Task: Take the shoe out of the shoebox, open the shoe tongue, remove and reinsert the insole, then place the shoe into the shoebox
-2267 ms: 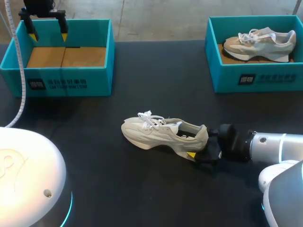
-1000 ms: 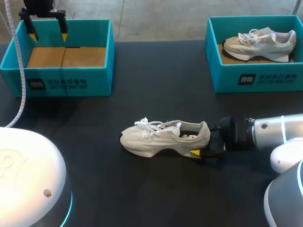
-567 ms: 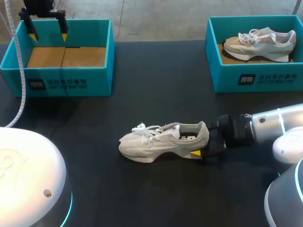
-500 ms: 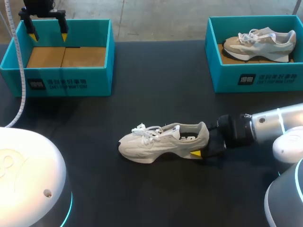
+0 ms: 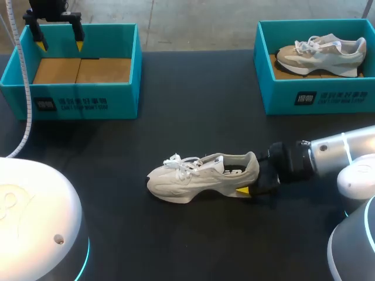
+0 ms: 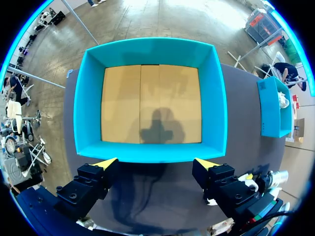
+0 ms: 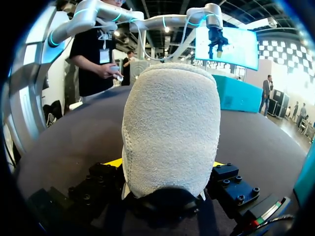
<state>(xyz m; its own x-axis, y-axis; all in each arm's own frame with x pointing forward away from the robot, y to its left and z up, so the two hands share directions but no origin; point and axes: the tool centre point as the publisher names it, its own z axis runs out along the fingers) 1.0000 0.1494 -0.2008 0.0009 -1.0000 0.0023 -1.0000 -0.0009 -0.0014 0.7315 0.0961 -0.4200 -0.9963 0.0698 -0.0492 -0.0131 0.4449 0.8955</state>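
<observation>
So, shoe (image 5: 199, 175): a pale sneaker, sole down, low on the dark table (image 5: 176, 117) (I can't tell whether it quite touches). It sits slightly toward 5 o'clock from the middle, with its toe at 9 o'clock, its heel at 3 o'clock and loose white laces on top.
Right gripper (image 5: 249, 182): it comes in low from 3 o'clock and is clamped on the shoe's heel, one finger on each side. From its wrist camera, the suede heel fills the gap between the two fingers (image 7: 98, 178).
Left gripper (image 5: 58, 41): it hangs at 10 o'clock above one wall of the empty shoebox (image 5: 82, 96). Its yellow-tipped fingers are spread wide with nothing between them.
Empty shoebox: teal with a bare cardboard floor, at 10 o'clock on the table and well apart from the shoe.
Second shoebox (image 5: 316, 96): teal, at 2 o'clock, with another sneaker (image 5: 321, 54) lying inside, its toe toward 9 o'clock.
</observation>
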